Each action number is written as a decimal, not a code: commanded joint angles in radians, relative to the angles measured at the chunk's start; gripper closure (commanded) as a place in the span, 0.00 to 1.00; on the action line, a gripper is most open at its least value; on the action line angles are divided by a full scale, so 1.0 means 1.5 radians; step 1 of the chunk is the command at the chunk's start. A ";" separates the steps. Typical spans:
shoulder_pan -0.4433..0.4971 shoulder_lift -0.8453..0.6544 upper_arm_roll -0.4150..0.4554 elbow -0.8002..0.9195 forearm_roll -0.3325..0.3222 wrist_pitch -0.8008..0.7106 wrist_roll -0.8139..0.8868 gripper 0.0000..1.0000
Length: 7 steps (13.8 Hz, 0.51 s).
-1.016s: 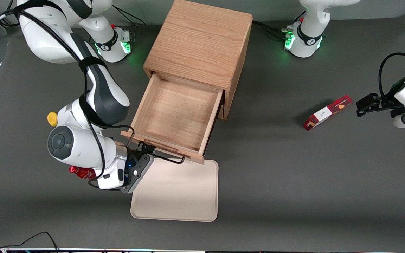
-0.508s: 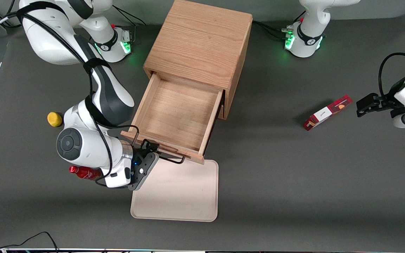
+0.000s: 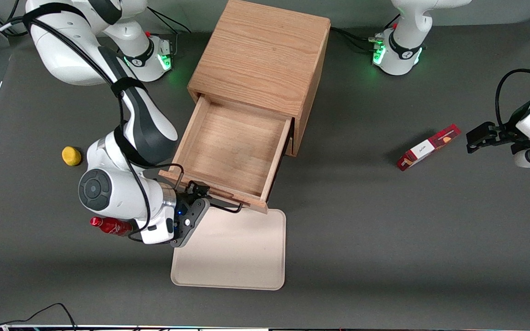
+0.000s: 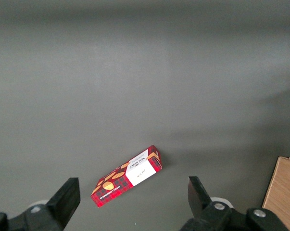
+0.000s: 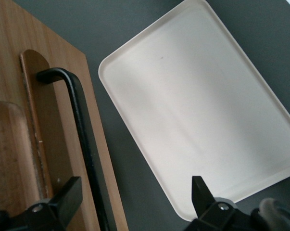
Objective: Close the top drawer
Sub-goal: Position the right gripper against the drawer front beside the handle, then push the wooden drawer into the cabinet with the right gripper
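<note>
Top drawer (image 3: pixel 233 148) pulled well out of cabinet (image 3: pixel 265 59), empty inside. Gripper (image 3: pixel 199 191) sits at drawer front w/ jaws apart, one on each side of black handle (image 5: pixel 82 139), not clamped. Tray (image 3: pixel 230 250) on worktop (image 3: pixel 384 239) just in front of drawer. Red box (image 3: pixel 428 147) toward parked arm's end.

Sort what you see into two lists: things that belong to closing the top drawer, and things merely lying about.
Belongs to the job:
- top drawer, pulled out of the cabinet
- its black handle
- tool, open, at the drawer front by the handle

Lying about:
- tray, in front of the drawer
- red box, toward the parked arm's end
- yellow object
- red bottle
</note>
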 commanded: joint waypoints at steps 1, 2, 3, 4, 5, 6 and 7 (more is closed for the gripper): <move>0.011 -0.049 -0.004 -0.078 0.008 0.007 -0.009 0.00; 0.011 -0.060 -0.004 -0.092 0.008 0.007 -0.008 0.00; 0.012 -0.071 -0.004 -0.107 0.008 0.007 -0.008 0.00; 0.015 -0.081 -0.004 -0.121 0.008 0.007 -0.008 0.00; 0.017 -0.094 -0.004 -0.136 0.008 0.008 -0.007 0.00; 0.019 -0.103 -0.004 -0.152 0.008 0.012 -0.007 0.00; 0.022 -0.112 -0.004 -0.170 0.008 0.023 -0.007 0.00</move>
